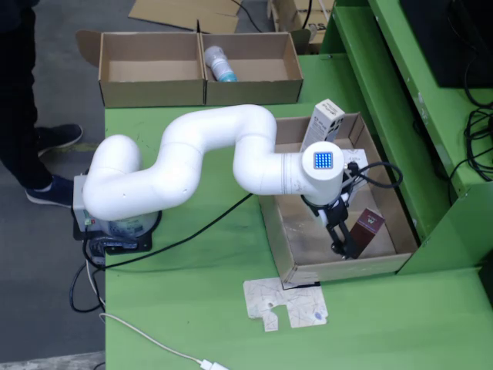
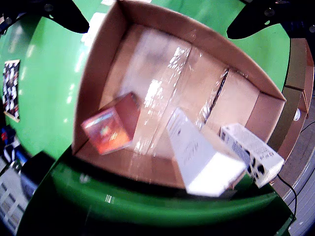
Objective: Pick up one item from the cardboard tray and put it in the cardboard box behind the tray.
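A: The black two-fingered claw (image 1: 343, 240) is seen above the shallow brown cardboard tray (image 1: 286, 248), and its fingertips are spread apart at the top corners of the wrist view (image 2: 61, 14), with nothing held between them.

B: Released, then. In the fixed view the small dark red carton (image 1: 367, 228) is found just right of the claw, tilted against the tray's right side. Contact cannot be judged from that angle.

A: In the wrist view that red carton (image 2: 110, 123) is shown lying on the taped tray floor, clear of both fingers. A tall white carton (image 2: 202, 157) and a white carton with black print (image 2: 253, 152) are seen at the tray's far wall (image 2: 246, 61).

B: In the fixed view a white carton (image 1: 322, 122) is propped upright at the tray's back edge, partly hidden by the glossy white jointed arm (image 1: 192, 162).

A: Behind the tray, the two-compartment brown cardboard box (image 1: 154, 89) is placed at the green table's (image 1: 192, 308) edge. A pale bottle with a teal band (image 1: 219, 65) is lying in its right compartment.

B: A flattened printed card (image 1: 286, 302) is noted in front of the tray.
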Controlling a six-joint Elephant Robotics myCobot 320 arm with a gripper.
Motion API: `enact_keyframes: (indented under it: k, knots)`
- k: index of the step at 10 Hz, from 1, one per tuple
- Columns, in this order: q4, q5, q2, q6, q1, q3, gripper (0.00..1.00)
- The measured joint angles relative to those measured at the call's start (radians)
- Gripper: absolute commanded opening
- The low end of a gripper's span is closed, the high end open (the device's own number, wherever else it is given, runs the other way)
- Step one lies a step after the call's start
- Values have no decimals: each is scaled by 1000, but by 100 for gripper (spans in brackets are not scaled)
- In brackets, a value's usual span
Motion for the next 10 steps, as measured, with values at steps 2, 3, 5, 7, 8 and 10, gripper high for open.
enact_keyframes:
  k: [2,3,5,7,8,10]
  knots:
    - [45,3,-25,-8,-5,100,100]
    - [84,5,-43,-9,-8,126,100]
    - [114,5,-46,-11,-9,129,100]
    - [152,5,-57,-18,-12,129,100]
    - [153,5,-57,-18,-12,129,100]
    - [198,0,-78,-20,-11,129,100]
